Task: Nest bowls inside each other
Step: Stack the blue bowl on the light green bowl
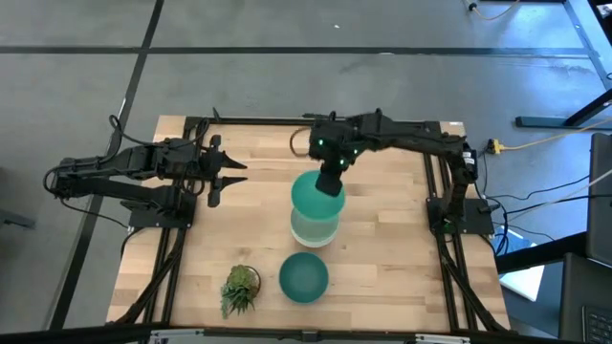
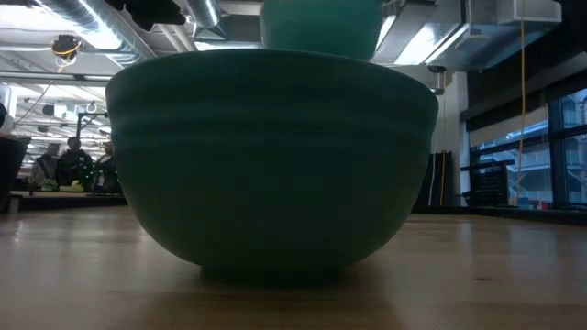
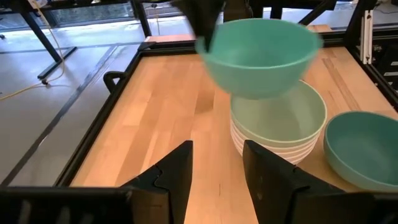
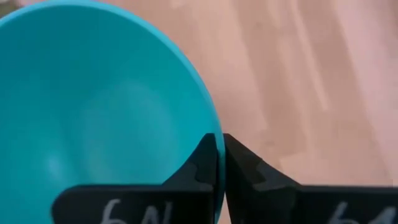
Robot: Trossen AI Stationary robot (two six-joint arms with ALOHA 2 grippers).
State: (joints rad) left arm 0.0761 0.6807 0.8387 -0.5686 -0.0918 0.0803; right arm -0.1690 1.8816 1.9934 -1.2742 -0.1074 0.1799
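Observation:
My right gripper [image 1: 330, 182] is over the table's middle, shut on a light teal bowl [image 1: 312, 195] that hangs above a stack of bowls [image 1: 314, 229]. The left wrist view shows this teal bowl [image 3: 261, 56] above the stack [image 3: 277, 134], which is several white bowls with a pale mint one on top, standing base-down on the table. A darker teal bowl [image 1: 304, 276] rests on its base near the near edge and fills the low view [image 2: 275, 165]. My left gripper [image 1: 229, 177] waits open at the table's left, touching nothing. My right gripper pinches the light teal bowl's rim [image 4: 215, 140] on its far side, one finger inside the bowl and one outside. The fingers [image 4: 249, 177] come from above, pointing down. The bowl is lifted clear above the stack, mouth up and slightly tilted.
A small green potted plant [image 1: 239, 290] stands near the near edge, left of the darker teal bowl. Bare wood lies between my left gripper and the stack, and on the table's right side. Black frame rails [image 1: 445, 205] run along the table's sides.

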